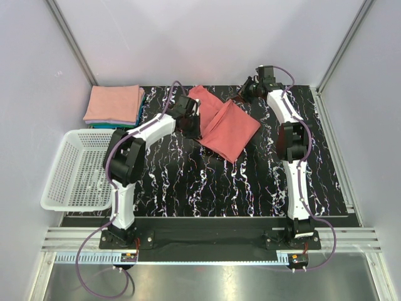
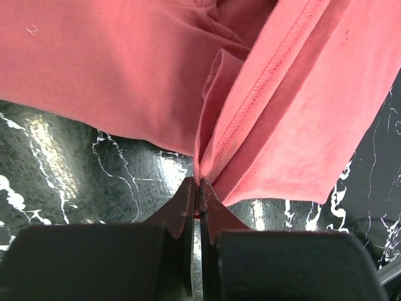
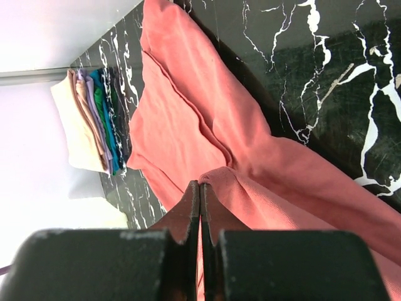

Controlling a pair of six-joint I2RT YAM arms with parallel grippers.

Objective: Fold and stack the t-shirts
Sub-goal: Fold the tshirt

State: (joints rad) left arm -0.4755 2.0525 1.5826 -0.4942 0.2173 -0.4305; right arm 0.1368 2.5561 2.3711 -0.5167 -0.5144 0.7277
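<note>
A coral-red t-shirt [image 1: 222, 125] lies partly folded at the back middle of the black marbled table [image 1: 213, 188]. My left gripper [image 1: 191, 128] is shut on its left edge; the left wrist view shows the jaws [image 2: 199, 183] pinching a hemmed fold of the shirt [image 2: 294, 113]. My right gripper [image 1: 247, 91] is shut on the shirt's far right corner; the right wrist view shows the jaws [image 3: 200, 185] closed on a bunched edge of the shirt [image 3: 182, 125]. A stack of folded t-shirts [image 1: 114, 105], salmon pink on top with teal beneath, sits at the back left and also shows in the right wrist view [image 3: 88, 119].
A white plastic mesh basket [image 1: 78, 169] stands on the table at its left edge, in front of the stack. Grey walls close the back and both sides. The arm bases are bolted to a rail [image 1: 207, 238] at the near edge.
</note>
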